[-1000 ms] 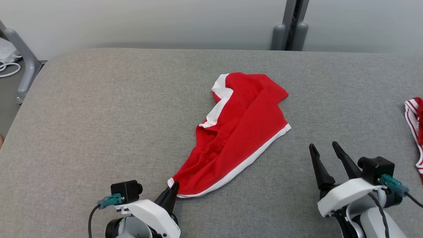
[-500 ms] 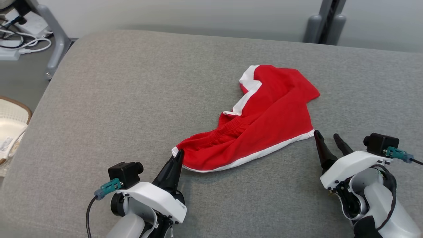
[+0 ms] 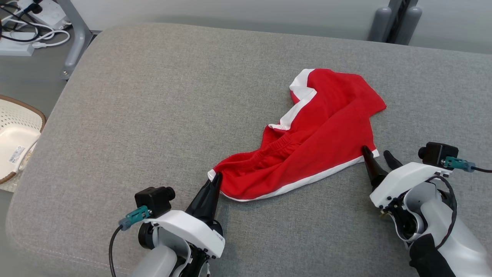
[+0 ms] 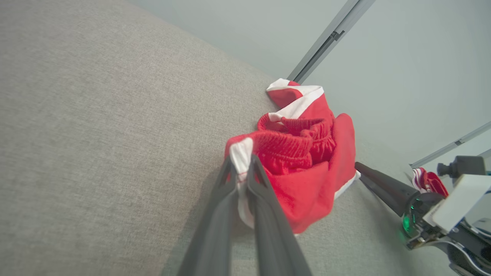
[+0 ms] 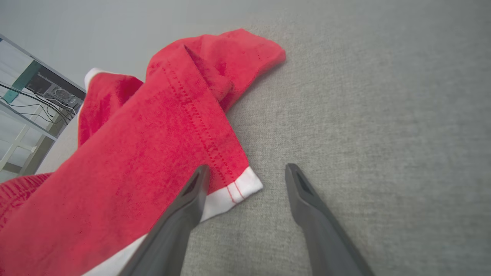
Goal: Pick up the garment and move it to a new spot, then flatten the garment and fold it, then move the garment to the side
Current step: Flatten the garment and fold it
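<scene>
Garment (image 3: 319, 146): red matt knit cloth, white trim. Table (image 3: 153, 115): grey coarse woven fabric. Claw fingers (image 5: 318, 226): dark matt plastic.

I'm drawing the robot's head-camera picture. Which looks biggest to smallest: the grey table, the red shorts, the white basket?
1. Grey table, biggest by far.
2. Red shorts.
3. White basket, smallest as it shows, but the picture's edge cuts it off, so that's unsure.

Even soft light, faint shadows, wrist views distorted
</scene>
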